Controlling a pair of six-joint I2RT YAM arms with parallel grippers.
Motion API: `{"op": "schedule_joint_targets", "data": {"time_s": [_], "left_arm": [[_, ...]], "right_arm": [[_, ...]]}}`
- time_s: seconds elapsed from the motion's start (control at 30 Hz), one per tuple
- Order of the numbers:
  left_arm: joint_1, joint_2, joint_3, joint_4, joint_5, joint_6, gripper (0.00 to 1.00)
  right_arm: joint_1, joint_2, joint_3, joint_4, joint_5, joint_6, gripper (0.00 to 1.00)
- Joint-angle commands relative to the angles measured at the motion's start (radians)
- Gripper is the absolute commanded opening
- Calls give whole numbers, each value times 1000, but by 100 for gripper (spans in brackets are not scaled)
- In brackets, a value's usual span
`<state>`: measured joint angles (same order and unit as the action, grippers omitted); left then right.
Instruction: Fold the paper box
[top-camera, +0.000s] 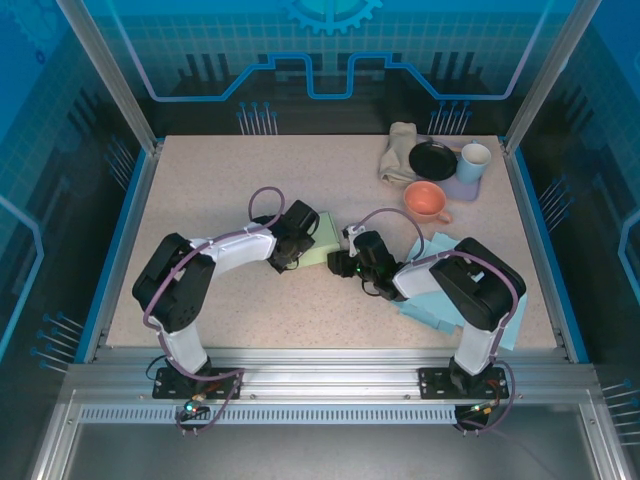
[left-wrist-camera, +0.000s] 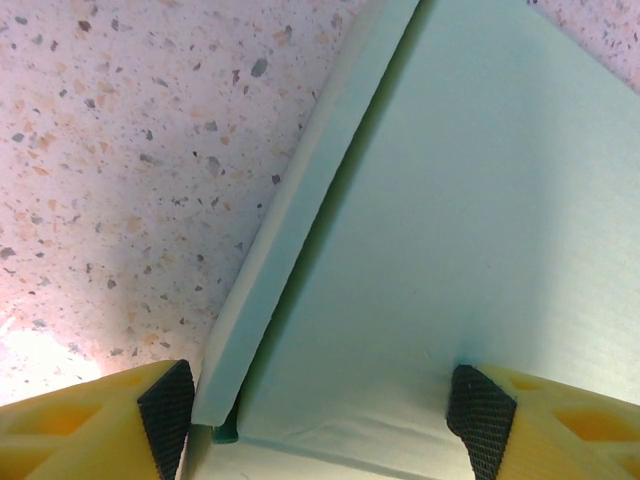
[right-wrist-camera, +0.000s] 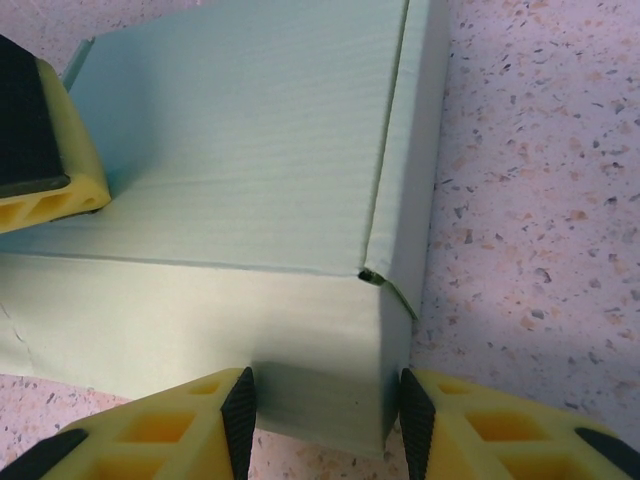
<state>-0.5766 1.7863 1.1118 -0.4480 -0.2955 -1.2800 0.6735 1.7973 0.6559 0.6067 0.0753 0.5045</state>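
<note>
The pale green paper box (top-camera: 326, 235) lies mid-table with its lid down, between my two grippers. My left gripper (top-camera: 298, 240) hangs over the lid (left-wrist-camera: 470, 220) with its jaws wide open. One of its pads (left-wrist-camera: 480, 420) rests on the lid top and shows again as a yellow finger (right-wrist-camera: 35, 140) in the right wrist view. Its other pad (left-wrist-camera: 165, 415) sits beside the side flap (left-wrist-camera: 290, 220). My right gripper (right-wrist-camera: 325, 425) is low at the box's near right corner (right-wrist-camera: 330, 370). It is partly closed, its fingers pinching that corner between them.
At the back right stand an orange cup (top-camera: 427, 200), a black dish (top-camera: 433, 160), a white cup (top-camera: 474, 162) and a beige cloth (top-camera: 398, 152). Light blue sheets (top-camera: 440, 302) lie under the right arm. Blue rails edge the table.
</note>
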Motion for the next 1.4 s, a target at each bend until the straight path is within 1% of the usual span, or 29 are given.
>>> {"op": "schedule_joint_targets", "data": {"time_s": [0.0,0.1,0.3,0.5,0.9,1.03,1.2,1.27,1.37], "left_arm": [[10,47,1,-70,77,16,73],[10,32,3,-68,108,10,73],[8,-1,-8,-60,130,-5,73],[8,1,-7,-55,134,-7,73],[17,62,0,-81,30,21,71],[24,75,10,-94,45,26,71],[23,46,37,-128,92,19,75],[18,25,52,-156,87,19,76],[14,-9,43,-156,78,13,76]], "right_arm": [[3,6,2,-46,3,0,44],[3,-11,6,-62,-22,21,44],[4,-61,11,-93,-75,54,44],[5,-85,29,-142,-79,58,44],[1,-25,41,-136,-65,43,45],[-3,-17,45,-136,-66,45,45],[-3,-23,52,-148,-66,46,45],[-3,-27,48,-147,-67,48,45],[-3,-31,45,-148,-65,48,44]]}}
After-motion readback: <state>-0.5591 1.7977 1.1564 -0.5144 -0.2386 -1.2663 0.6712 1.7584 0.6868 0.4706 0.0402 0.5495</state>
